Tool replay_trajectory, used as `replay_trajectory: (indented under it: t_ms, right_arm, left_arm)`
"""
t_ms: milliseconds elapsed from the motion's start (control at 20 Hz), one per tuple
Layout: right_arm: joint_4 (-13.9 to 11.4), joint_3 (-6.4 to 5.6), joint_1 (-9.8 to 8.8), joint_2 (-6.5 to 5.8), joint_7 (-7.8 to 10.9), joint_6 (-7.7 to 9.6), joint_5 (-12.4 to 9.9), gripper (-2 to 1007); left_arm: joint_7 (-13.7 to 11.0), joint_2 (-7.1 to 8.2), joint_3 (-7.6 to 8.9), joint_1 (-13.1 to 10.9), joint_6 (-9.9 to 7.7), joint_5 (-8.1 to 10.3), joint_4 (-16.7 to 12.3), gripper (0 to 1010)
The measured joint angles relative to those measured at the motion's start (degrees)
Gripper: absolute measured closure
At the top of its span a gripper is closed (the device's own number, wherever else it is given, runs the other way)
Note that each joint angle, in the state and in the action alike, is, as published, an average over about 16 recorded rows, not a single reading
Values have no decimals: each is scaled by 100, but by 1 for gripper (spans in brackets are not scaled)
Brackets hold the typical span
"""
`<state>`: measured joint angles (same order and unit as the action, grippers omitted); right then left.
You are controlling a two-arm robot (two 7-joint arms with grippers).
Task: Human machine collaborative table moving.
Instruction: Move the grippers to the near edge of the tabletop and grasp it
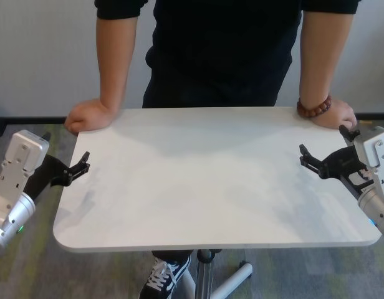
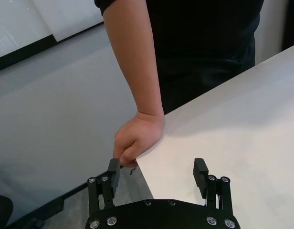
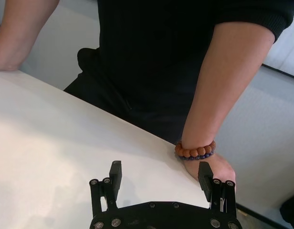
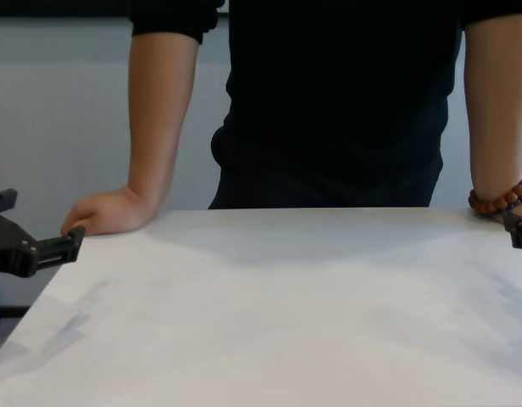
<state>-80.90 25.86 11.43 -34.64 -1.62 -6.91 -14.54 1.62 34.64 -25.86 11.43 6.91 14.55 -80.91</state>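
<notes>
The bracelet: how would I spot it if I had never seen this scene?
Find the white table, then the person standing at its far side. The beaded bracelet circles the wrist beside the right pincer; the other wrist is bare.

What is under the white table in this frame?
Below the table's near edge the head view shows a grey metal post, a white base leg and a black-and-white sneaker on carpet. The tabletop hides everything else beneath.
</notes>
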Motion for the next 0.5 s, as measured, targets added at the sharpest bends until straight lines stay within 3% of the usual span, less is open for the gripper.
replay_trajectory:
  t_ms: [500]
  right_arm:
    - [0,0,0,0,0,0,0,5]
  left_arm:
    - [0,0,0,0,0,0,0,10]
